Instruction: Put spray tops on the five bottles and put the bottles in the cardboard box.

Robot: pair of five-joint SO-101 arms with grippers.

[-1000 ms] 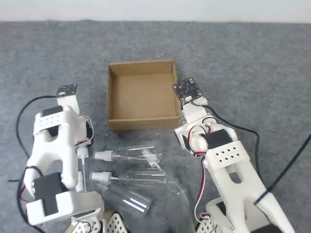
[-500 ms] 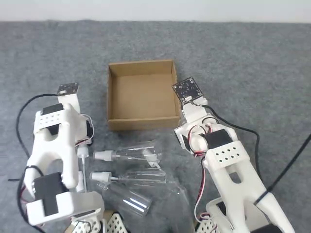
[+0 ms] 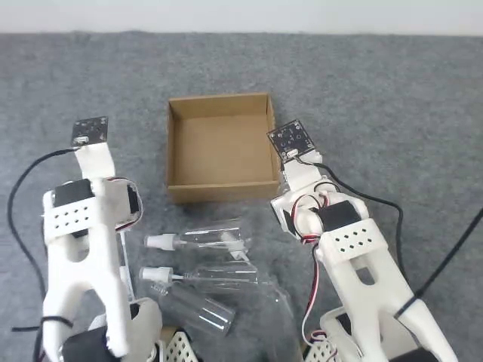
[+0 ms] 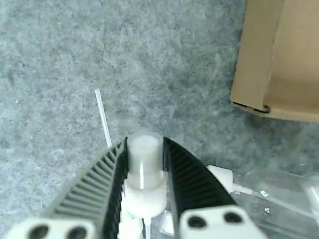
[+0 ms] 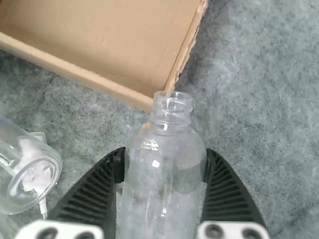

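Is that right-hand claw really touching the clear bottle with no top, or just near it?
Touching. In the right wrist view, the black fingers of the right gripper press against both sides of the open-necked clear bottle, with no gap showing.

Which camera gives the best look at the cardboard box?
The high view: it takes in the whole cardboard box, all four walls and the floor inside. The left wrist view catches one outer corner; the right wrist view, one corner and part of the floor.
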